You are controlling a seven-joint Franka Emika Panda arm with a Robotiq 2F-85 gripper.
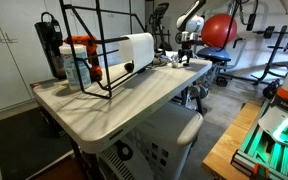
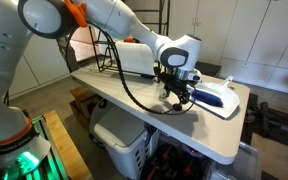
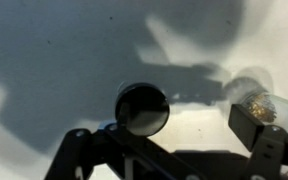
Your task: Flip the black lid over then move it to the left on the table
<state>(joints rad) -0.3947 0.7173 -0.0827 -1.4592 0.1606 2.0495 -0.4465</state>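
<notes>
Pincer [image 3: 162,122] is spread wide w/ nothing in its grasp. In the wrist view its two dark fingers [image 3: 76,150] come up from the bottom edge, far apart. The black lid [image 3: 142,108] lies flat on the table [image 3: 44,60] right btwn the fingertips, nearer the picture-left finger than the opposite one, and touches neither as far as I can see. Lid is round, glossy and small vs. the gap. Which face is up: can't tell. Just past the tip of the picture-right finger sits a clear shiny thing [image 3: 252,100], too blurred to name. The arm's shadow falls on the tabletop beyond the lid.

In an exterior view the pincer [image 2: 176,95] points straight down, w/ its tips at or just above the table [image 2: 124,95], not far from the near edge. The lid can be made out there. Just beside the pincer, on the side away from the arm's base, lies a white tray-like item w/ a blue part [image 2: 216,97]. Behind the pincer is a white roll [image 2: 134,55].

In an exterior view the pincer [image 1: 187,48] shows small at the far end of the table [image 1: 134,100] — too small to read its fingers. Well apart from it, toward the camera, stand a black wire rack [image 1: 96,42] and a white tub [image 1: 79,65]. Beyond the pincer, off the table, is a red ball [image 1: 221,30].
</notes>
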